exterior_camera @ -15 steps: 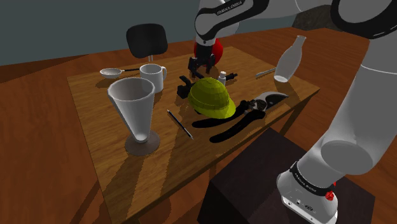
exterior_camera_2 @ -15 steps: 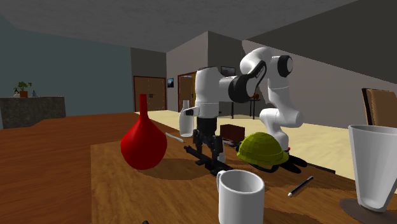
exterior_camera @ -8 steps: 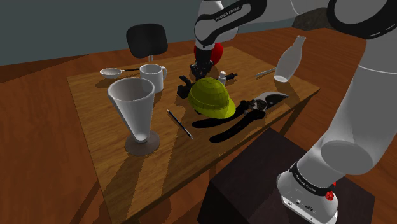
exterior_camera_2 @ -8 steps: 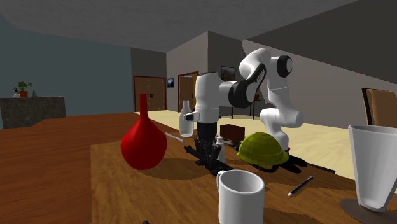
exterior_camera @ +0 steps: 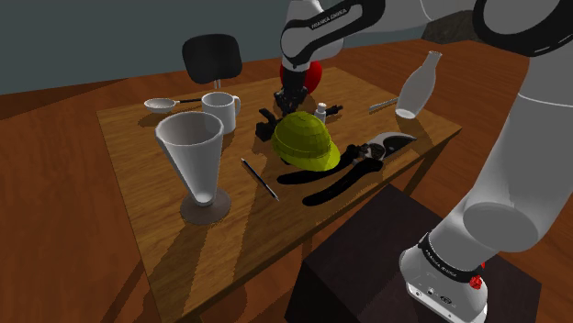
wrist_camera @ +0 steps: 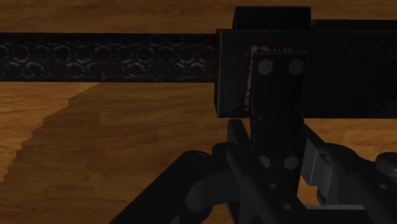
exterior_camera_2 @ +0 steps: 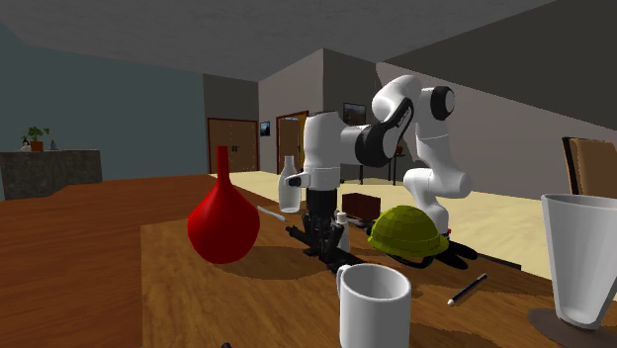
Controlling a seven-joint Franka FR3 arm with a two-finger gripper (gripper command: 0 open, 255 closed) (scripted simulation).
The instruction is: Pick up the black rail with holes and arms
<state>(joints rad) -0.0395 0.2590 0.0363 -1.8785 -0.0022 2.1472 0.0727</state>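
The black rail (exterior_camera: 269,122) lies on the wooden table (exterior_camera: 165,239), just behind a yellow helmet (exterior_camera: 308,139) that hides its middle. One end (exterior_camera: 332,109) pokes out past the helmet. My black gripper (exterior_camera: 290,99) points straight down onto the rail, shut on it. In the second exterior view the gripper (exterior_camera_2: 321,229) stands on the rail (exterior_camera_2: 331,251), between the red vase (exterior_camera_2: 223,222) and the helmet (exterior_camera_2: 405,232). Close up, the wrist view has the perforated strip (wrist_camera: 102,57) running across, with a bolted bracket arm (wrist_camera: 277,95) beside it.
A red vase (exterior_camera: 315,72) stands right behind the gripper. A white mug (exterior_camera: 220,110), a tall white cup (exterior_camera: 195,151), a spoon (exterior_camera: 163,104) and a pen (exterior_camera: 259,177) lie toward the shoulder view's left. Pruning shears (exterior_camera: 372,151) and a white bottle (exterior_camera: 418,85) are at the right.
Over the last second the gripper came down onto the rail and shut on it. Since half a second ago nothing has visibly moved.
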